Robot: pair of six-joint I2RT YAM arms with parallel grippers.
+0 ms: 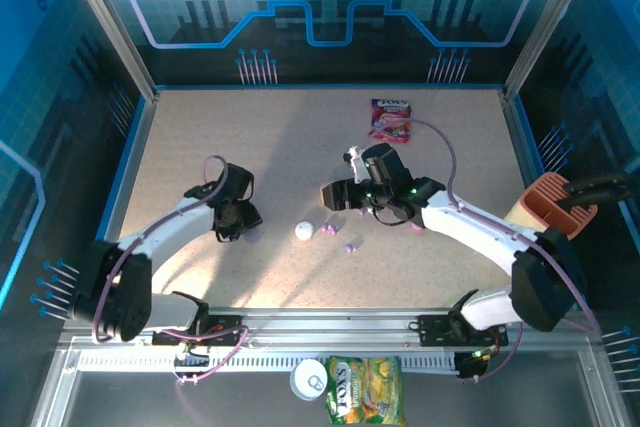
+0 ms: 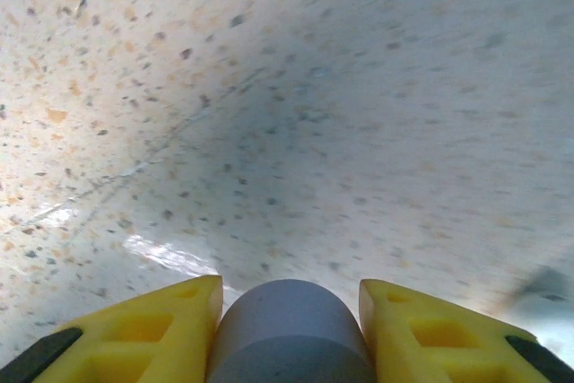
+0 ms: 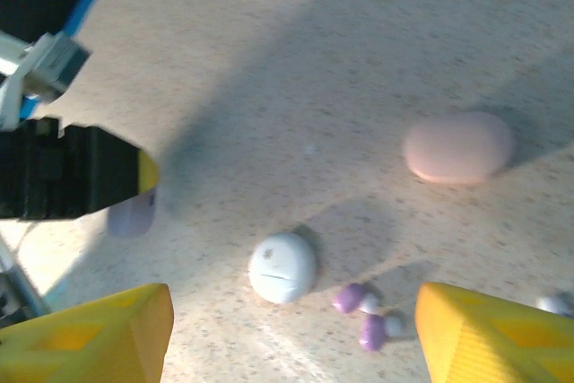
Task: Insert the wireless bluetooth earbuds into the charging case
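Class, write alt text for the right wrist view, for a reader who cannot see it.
The right gripper, yellow fingers open, hovers above a table, over a white case and two purple earbuds. A pink case lies beyond; the left gripper meets a lavender case at the frame's edge.

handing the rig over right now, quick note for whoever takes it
Left gripper: shut on the lavender case, low over the table.
Right gripper: open and empty, hovering above the white case and the purple earbuds.
The pink case lies apart, further out from the white one.
Done: the lavender case is gripped.
Left: the purple earbuds lie loose on the table beside the white case, none seated in a case. The white and pink cases look closed, so a case has to be opened first.
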